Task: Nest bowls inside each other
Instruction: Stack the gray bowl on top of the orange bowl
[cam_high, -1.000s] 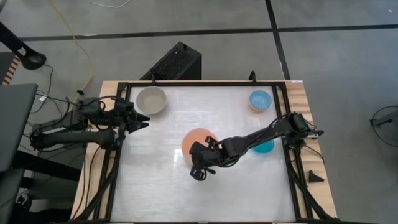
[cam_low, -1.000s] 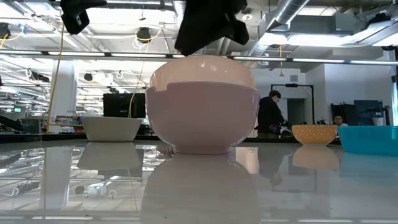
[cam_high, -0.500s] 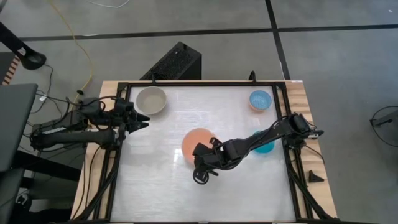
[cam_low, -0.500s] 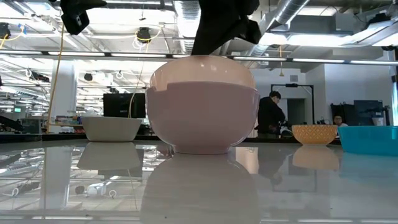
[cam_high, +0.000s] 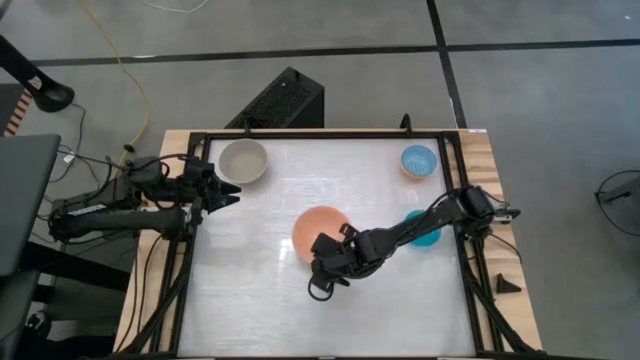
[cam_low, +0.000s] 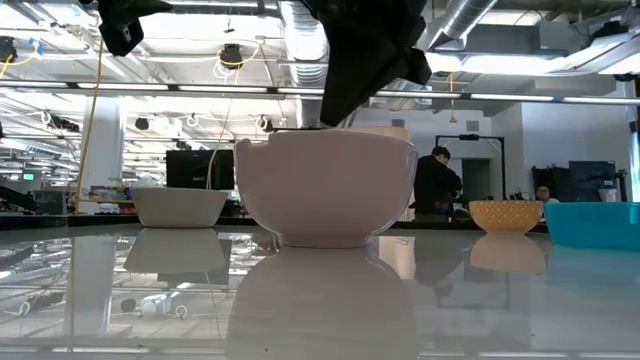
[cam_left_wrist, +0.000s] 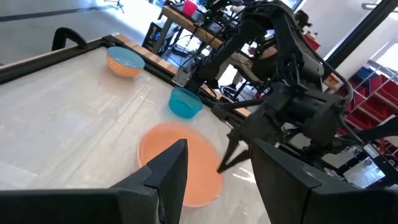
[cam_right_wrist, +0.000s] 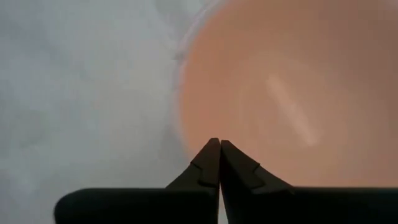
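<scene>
We see five bowls on the table (cam_high: 250, 300), and the orange one already sits inside the pink one, so most of the nesting is left to do, we think.

On the left, the grey bowl (cam_high: 243, 161) sits near the far left corner. The left end effector (cam_high: 228, 195) waits just beside it, fingers apart, holding nothing.

In the middle is the pink bowl (cam_high: 321, 233). The right end effector (cam_high: 318, 290) hangs at its near rim, on the side away from the other bowls. Its fingers are pressed together, tip to tip. They do not seem to hold the bowl.

To the right, the teal bowl (cam_high: 425, 232) lies partly under the right arm. The light blue bowl (cam_high: 419, 160) sits near the far right corner.

The right wrist view shows the touching tips right at the pink bowl's (cam_right_wrist: 273, 99) edge, which the high view cannot show. The low view shows the pink bowl (cam_low: 326, 190) standing flat on the table, with the arm dark above it. The left wrist view shows the blue bowl's (cam_left_wrist: 126, 61) orange outside.
</scene>
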